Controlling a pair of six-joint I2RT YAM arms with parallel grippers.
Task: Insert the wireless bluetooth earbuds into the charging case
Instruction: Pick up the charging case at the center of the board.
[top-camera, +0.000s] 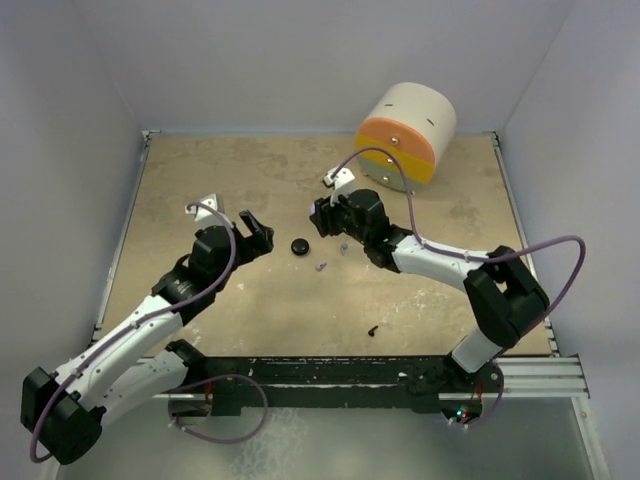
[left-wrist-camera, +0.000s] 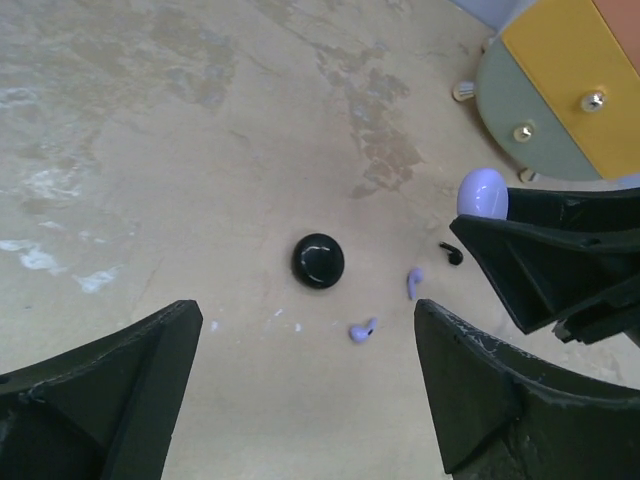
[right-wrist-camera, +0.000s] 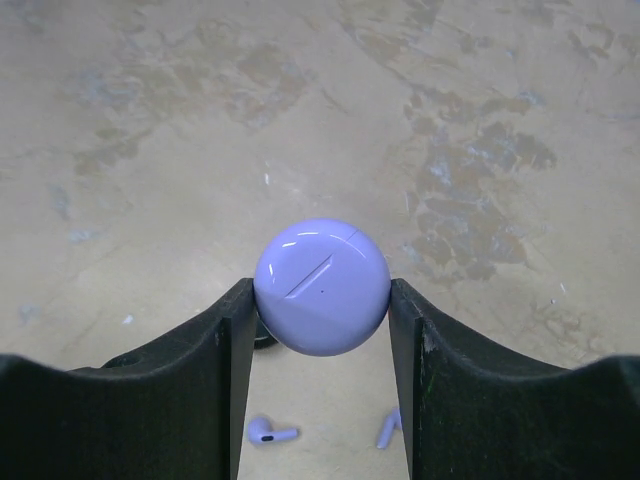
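Observation:
My right gripper (right-wrist-camera: 322, 305) is shut on the charging case (right-wrist-camera: 322, 285), a round lilac shell with its lid closed, held above the table. Two lilac earbuds (right-wrist-camera: 270, 434) (right-wrist-camera: 388, 430) lie loose on the table below it, a little apart. In the left wrist view the same earbuds (left-wrist-camera: 361, 331) (left-wrist-camera: 414, 281) lie just ahead of my left gripper (left-wrist-camera: 308, 325), which is open and holds nothing. A tiny black earbud (left-wrist-camera: 452, 253) lies under the right gripper's fingers (left-wrist-camera: 540, 250). From above, the left gripper (top-camera: 258, 232) faces the right gripper (top-camera: 322, 215).
A black round puck (top-camera: 299, 246) sits between the two grippers. Another small black bit (top-camera: 372, 330) lies near the front edge. A cream drum with an orange and yellow face (top-camera: 405, 135) stands on its side at the back right corner.

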